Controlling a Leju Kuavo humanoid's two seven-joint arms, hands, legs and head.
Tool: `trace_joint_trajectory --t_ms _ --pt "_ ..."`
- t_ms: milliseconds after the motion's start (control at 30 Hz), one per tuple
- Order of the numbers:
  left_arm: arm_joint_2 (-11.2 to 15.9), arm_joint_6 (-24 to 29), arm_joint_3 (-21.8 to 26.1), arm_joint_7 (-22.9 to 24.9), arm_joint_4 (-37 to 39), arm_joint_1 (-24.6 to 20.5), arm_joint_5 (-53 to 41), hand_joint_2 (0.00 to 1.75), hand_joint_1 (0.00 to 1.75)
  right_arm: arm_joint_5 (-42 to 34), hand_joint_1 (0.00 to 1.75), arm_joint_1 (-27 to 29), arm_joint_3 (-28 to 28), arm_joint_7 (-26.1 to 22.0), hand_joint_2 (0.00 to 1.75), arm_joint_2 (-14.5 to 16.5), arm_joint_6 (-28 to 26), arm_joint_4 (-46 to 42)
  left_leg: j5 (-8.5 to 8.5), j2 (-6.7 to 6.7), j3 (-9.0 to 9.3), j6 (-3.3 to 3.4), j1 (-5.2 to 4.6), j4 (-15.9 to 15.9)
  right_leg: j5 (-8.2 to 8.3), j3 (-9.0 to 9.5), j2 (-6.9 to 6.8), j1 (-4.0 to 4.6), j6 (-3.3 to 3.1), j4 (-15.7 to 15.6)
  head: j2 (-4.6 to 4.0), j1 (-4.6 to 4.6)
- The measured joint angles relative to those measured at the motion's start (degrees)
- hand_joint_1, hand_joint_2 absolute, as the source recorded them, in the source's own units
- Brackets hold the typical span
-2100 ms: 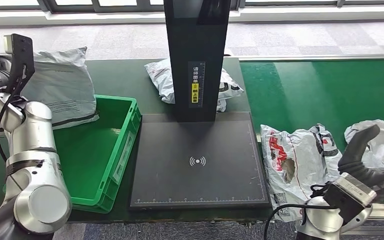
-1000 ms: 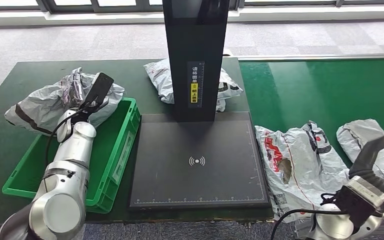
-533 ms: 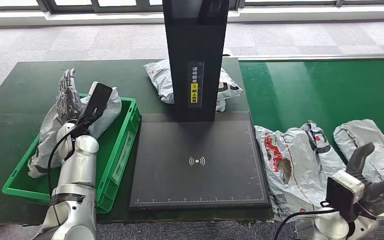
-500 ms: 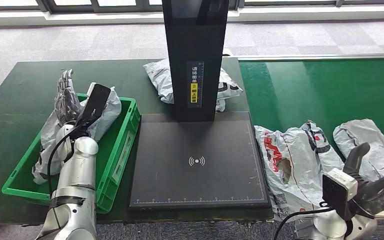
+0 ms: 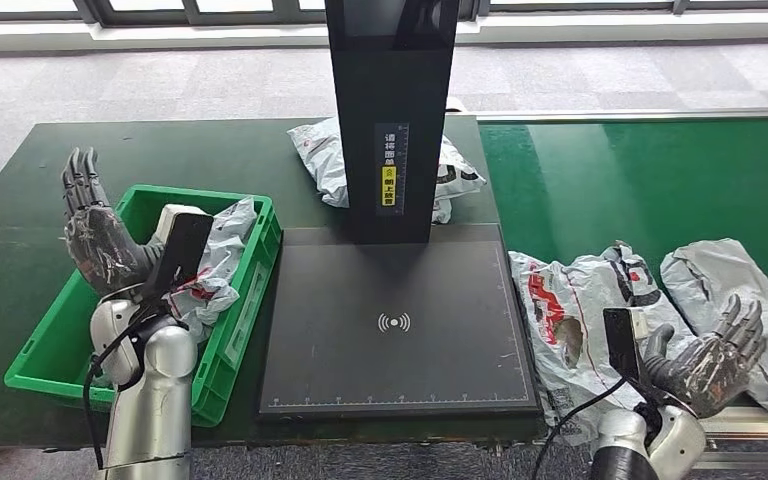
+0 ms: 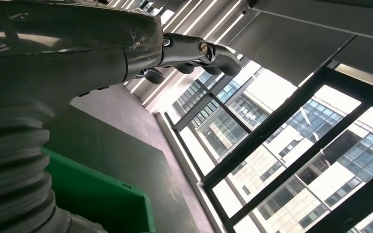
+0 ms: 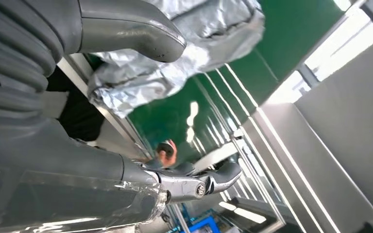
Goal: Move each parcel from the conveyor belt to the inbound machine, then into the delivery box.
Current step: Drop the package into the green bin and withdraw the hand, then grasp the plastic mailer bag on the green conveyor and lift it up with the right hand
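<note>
You face a dark green table [image 5: 240, 150] standing on grey carpet-tile floor [image 5: 210, 85]. Beyond it, dark-framed windows [image 5: 140, 10] line the far wall above a pale sill. From the left wrist view, tall glazing [image 6: 291, 160] shows daylit buildings outside.

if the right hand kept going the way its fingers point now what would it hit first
Probably nothing close by: the right hand is open, fingers angled up over the grey parcel on the green conveyor belt. Depth is unclear.
</note>
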Motion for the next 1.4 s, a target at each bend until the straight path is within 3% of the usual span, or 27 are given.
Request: trace_joint_trajectory --t_ms 133,267,367,533,633,867,1133,1267,1400 --pt "0.01 0.17 -2.05 0.0 -2.41 1.42 0.22 1.75 0.0 2.0 0.0 -1.84 -2.06 3.68 1.75 -1.95 -0.01 6.0 0.0 -0.02 -0.01 0.0 0.0 0.0 0.0 0.0 -0.01 0.0 0.0 0.0 0.0 0.0" --pt "0.03 1.09 -4.09 -1.7 -4.7 2.67 3.5 1.75 0.0 5.14 0.0 -3.75 -2.28 11.23 1.75 -5.39 0.02 14.12 0.0 -0.02 -0.02 0.0 0.0 0.0 0.0 0.02 -0.01 -0.01 0.0 0.0 0.0 0.01" --pt "0.17 1.65 -5.86 -6.17 -6.54 3.45 11.15 1.75 0.0 5.75 0.0 -5.63 -2.03 15.85 1.75 -8.46 1.45 22.74 0.0 -0.03 -0.03 0.01 -0.01 0.0 0.01 0.02 -0.02 -0.03 0.01 0.0 0.0 0.02" --pt "0.53 0.95 -7.77 -16.37 -8.78 3.8 28.23 1.75 0.0 4.6 0.0 -8.1 -0.97 17.85 1.75 -11.52 6.45 32.47 0.0 -0.04 -0.02 0.0 -0.01 0.0 0.01 0.02 -0.03 0.0 0.01 0.0 0.0 0.01" --pt "0.64 0.16 -8.38 -19.99 -9.8 3.94 33.24 1.75 0.0 4.1 0.0 -9.08 -0.35 19.97 1.75 -12.5 11.62 35.94 0.01 -0.03 0.01 0.0 0.0 0.0 0.01 0.03 -0.02 0.05 0.0 0.0 0.0 0.0" --pt "0.73 -0.55 -9.39 -20.99 -10.22 3.51 33.89 1.75 0.0 4.81 0.0 -11.01 1.92 24.4 1.75 -14.31 24.43 40.06 -0.29 0.39 0.66 -0.07 0.11 0.0 -0.07 0.59 0.4 0.22 -0.05 -0.21 0.0 0.02" --pt "0.81 -0.58 -9.96 -21.14 -10.18 3.29 33.89 1.75 0.0 5.05 0.0 -11.6 3.51 25.2 1.75 -15.22 25.52 41.83 -0.29 0.4 1.15 0.05 0.13 0.02 -0.01 1.15 0.4 0.2 0.09 -0.29 0.0 0.02" --pt "0.84 -0.61 -10.04 -21.14 -10.17 3.27 33.89 1.75 0.0 5.07 1.75 -11.68 3.9 25.26 1.75 -15.37 26.03 42.14 -0.29 0.41 1.25 0.06 0.14 0.02 -0.01 1.25 0.41 0.21 0.1 -0.33 0.0 0.02" --pt "0.85 -0.73 -10.25 -21.14 -10.16 3.16 33.87 1.75 0.0 5.59 1.75 -11.86 4.36 25.7 1.75 -15.59 27.59 42.16 -0.3 0.41 1.33 0.11 0.17 0.02 0.0 1.32 0.41 0.21 0.13 -0.39 0.0 0.02"
